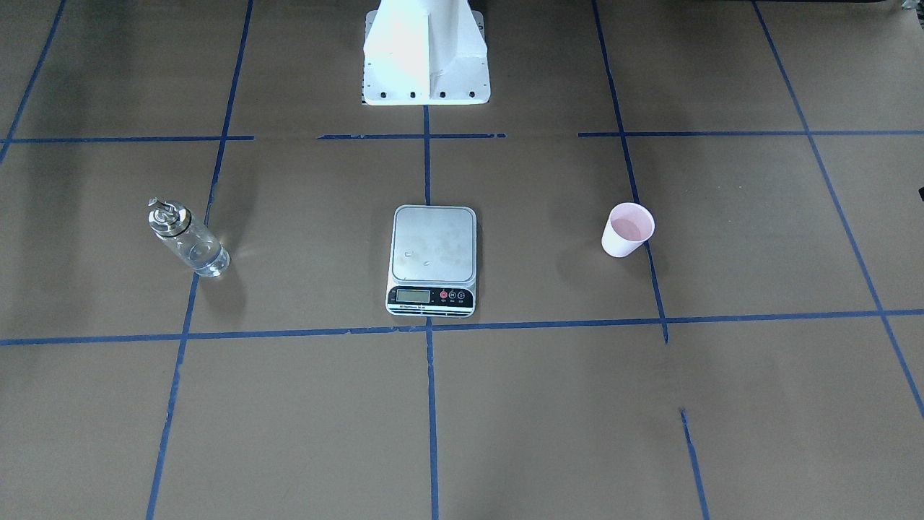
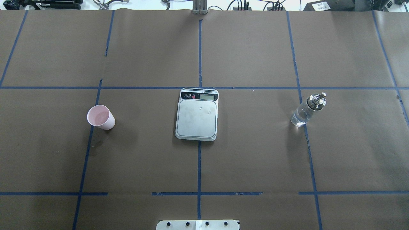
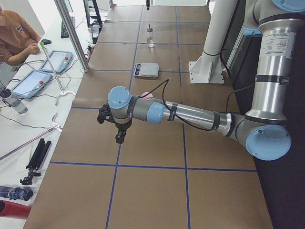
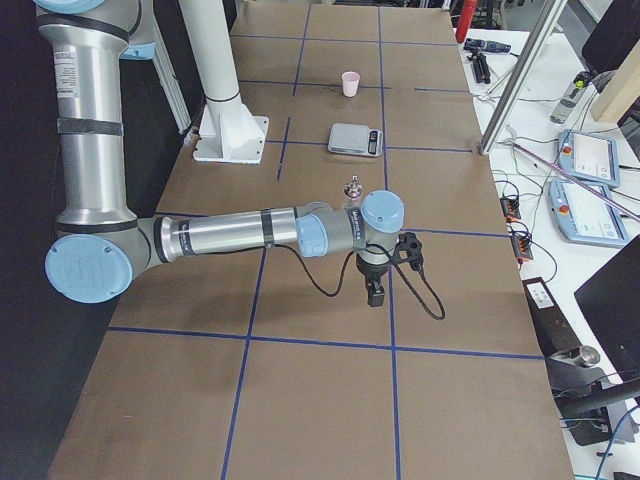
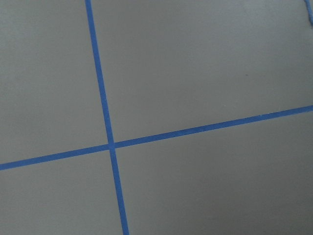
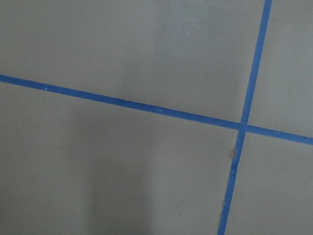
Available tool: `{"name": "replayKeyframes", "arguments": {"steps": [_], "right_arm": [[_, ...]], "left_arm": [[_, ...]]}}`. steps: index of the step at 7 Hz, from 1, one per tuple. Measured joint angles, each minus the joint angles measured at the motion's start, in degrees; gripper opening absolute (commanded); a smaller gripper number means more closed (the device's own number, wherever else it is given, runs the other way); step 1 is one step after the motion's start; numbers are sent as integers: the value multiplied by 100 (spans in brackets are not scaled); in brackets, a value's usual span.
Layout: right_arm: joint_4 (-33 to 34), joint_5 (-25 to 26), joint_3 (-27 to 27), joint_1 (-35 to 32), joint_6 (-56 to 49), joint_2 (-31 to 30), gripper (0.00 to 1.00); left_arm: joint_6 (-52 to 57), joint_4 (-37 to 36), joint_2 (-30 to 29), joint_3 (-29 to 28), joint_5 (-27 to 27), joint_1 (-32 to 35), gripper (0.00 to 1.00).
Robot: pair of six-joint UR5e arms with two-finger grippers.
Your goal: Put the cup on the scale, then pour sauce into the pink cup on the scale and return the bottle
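Observation:
The pink cup [image 2: 101, 117] stands upright on the brown paper at the robot's left, apart from the scale [image 2: 197, 118]; it also shows in the front view [image 1: 626, 231]. The scale's steel platform [image 1: 433, 245] is bare. The glass bottle [image 2: 306, 110] with its silver spout stands upright at the robot's right [image 1: 186, 240], with clear sauce [image 2: 298, 118] in its lower part. My left gripper [image 3: 118, 137] hangs over the table's left end and my right gripper [image 4: 375, 291] over the right end, both far from these things. Both grippers are open.
The white robot pedestal [image 1: 426, 58] stands behind the scale. Blue tape lines [image 2: 199, 159] grid the brown paper. Both wrist views show only paper and tape. A metal post [image 3: 71, 33], tablets [image 3: 57, 59] and an operator [image 3: 14, 38] are beyond the table's far edge.

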State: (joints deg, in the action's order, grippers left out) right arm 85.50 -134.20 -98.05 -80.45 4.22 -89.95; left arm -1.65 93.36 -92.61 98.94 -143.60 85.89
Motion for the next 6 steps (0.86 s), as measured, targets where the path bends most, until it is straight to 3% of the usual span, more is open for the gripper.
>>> {"name": "replayKeyframes", "arguments": {"steps": [2,3,6], "right_arm": [[-138,-76,-15,29,58,-22,100],[-207,-120,-19,67,66,-35,100],[-287,-419,-25,136,68,-37,100]], "left_arm": [[-637,225,-27,333,-348,-493,100],[-1428,335,-118,580,-208,-977,100],[-3862,706,-585,1021,982,-2556,100]]}}
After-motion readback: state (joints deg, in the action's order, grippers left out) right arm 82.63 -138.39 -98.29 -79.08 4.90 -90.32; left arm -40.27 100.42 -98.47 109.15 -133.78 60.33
